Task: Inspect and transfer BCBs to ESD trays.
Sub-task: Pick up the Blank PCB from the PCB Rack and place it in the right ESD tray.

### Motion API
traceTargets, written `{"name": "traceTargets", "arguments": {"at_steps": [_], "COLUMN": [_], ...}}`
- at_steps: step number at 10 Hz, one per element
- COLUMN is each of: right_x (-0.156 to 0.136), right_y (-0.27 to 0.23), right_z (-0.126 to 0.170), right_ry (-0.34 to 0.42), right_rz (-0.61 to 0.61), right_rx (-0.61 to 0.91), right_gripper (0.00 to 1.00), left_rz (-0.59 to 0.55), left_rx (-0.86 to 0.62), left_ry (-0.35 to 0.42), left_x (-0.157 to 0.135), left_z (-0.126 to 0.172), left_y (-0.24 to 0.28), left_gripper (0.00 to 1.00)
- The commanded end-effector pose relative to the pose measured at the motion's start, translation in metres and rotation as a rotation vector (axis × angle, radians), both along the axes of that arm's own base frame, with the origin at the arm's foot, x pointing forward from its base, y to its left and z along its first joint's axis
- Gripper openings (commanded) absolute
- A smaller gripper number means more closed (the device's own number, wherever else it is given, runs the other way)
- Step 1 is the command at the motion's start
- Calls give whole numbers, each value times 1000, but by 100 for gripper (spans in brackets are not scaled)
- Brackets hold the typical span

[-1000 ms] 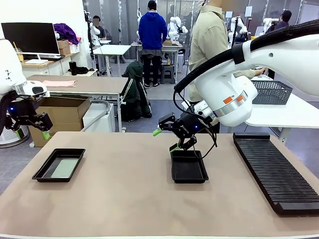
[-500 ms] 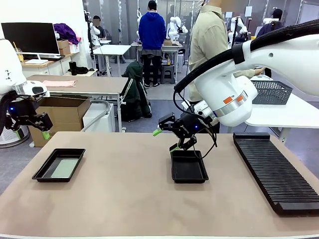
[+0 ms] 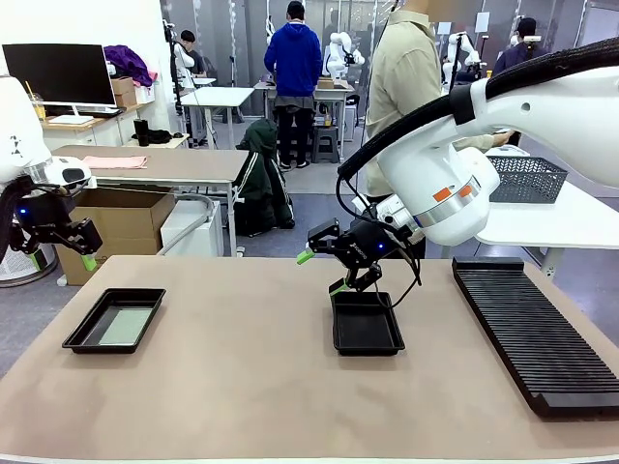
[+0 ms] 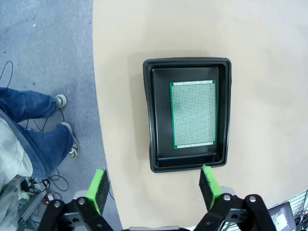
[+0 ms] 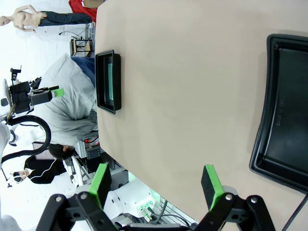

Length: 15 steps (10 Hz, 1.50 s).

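Observation:
Two black ESD trays lie on the tan table. The left tray [image 3: 114, 320] holds one pale green BCB [image 3: 127, 326] flat on its floor. The middle tray [image 3: 367, 322] is bare inside. My left gripper [image 3: 63, 259] hangs open above and off the table's left edge; from its wrist I look down on that tray [image 4: 187, 74] and its BCB [image 4: 193, 114], beyond the open fingers [image 4: 154, 185]. My right gripper [image 3: 322, 272] is open well above the table, to the left of the middle tray. Its wrist view shows that tray [image 5: 284, 110] beside the open gripper [image 5: 156, 185], with the other tray [image 5: 108, 82] farther off.
A long black ribbed rack [image 3: 537, 333] runs along the table's right side. A person in a beige jacket [image 3: 406, 87] stands at the far edge. Legs in jeans [image 4: 29, 125] stand on the floor by the table's left edge. Bare tabletop lies between the trays.

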State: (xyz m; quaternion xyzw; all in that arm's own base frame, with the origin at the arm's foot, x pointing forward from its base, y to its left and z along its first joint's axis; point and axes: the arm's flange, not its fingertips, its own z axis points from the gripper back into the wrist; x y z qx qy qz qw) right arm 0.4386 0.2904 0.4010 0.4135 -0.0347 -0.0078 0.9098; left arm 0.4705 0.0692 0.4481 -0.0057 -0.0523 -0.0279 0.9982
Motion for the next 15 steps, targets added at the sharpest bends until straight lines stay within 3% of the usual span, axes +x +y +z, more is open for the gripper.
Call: {"name": "traceTargets", "arguments": {"at_steps": [1, 15], "right_x": [0, 0], "right_y": [1, 1], "right_z": [0, 0], "right_ry": [3, 3], "right_rz": [-16, -16], "right_rx": [-3, -3], "right_gripper": [100, 100], "left_rz": [3, 3], "left_rx": [1, 1], "left_ry": [-2, -2], "left_x": [-1, -1], "left_z": [-2, -2], "left_y": [1, 1], "left_gripper": [100, 100]}}
